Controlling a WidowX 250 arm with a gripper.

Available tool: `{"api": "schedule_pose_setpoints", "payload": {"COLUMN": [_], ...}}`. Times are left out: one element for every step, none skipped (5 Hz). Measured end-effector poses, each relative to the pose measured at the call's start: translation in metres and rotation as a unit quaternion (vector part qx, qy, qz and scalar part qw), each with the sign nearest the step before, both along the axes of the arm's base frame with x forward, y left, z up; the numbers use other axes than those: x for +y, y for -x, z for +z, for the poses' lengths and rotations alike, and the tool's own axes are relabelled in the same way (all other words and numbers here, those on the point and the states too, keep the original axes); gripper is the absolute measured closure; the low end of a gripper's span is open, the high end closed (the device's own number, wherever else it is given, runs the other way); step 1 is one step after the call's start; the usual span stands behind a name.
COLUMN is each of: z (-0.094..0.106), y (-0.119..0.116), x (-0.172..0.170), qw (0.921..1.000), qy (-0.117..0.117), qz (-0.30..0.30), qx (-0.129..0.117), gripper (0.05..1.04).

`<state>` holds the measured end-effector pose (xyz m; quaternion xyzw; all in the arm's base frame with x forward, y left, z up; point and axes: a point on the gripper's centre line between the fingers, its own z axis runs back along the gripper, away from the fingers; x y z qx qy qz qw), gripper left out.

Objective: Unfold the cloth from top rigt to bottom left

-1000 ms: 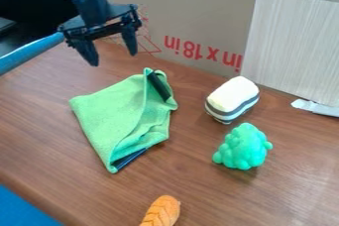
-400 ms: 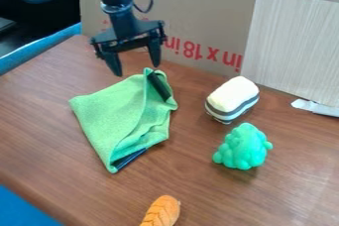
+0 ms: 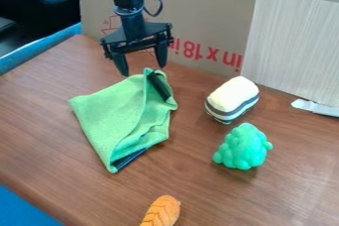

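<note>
Pinching too deep at one o'clock on the cloth (image 3: 114, 113) could make you drag all its layers. Your gripper (image 3: 143, 70) hangs near there, jaws wide.

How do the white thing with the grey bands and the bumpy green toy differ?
The white block is smooth and oblong, while the green toy is a knobbly mound. The white block has grey bands around its lower part; the green toy is green all over. The white block sits nearer the cardboard than the green toy. Both rest on the table.
</note>
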<state>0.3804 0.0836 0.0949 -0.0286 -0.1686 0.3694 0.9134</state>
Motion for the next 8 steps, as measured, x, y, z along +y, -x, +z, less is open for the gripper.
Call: {"api": "schedule_pose_setpoints", "payload": {"z": [-0.010, -0.011, -0.012, -0.013, -0.013, -0.013, -0.013, -0.013], "y": [-0.001, 0.001, 0.005, 0.008, 0.009, 0.008, 0.008, 0.010], "x": [0.002, 0.007, 0.010, 0.013, 0.016, 0.018, 0.021, 0.025], "qw": [0.9999, 0.9998, 0.9996, 0.9993, 0.9993, 0.9995, 0.9996, 0.9995], "qy": [-0.003, -0.003, 0.008, 0.017, 0.017, 0.008, 0.005, 0.011], "qz": [0.004, 0.008, 0.010, 0.010, 0.007, 0.005, 0.001, 0.004], "qx": [0.013, 0.019, 0.027, 0.032, 0.032, 0.029, 0.029, 0.029], "gripper": [0.095, 0.197, 0.513, 0.778, 0.967, 1.032, 1.034, 1.034]}}
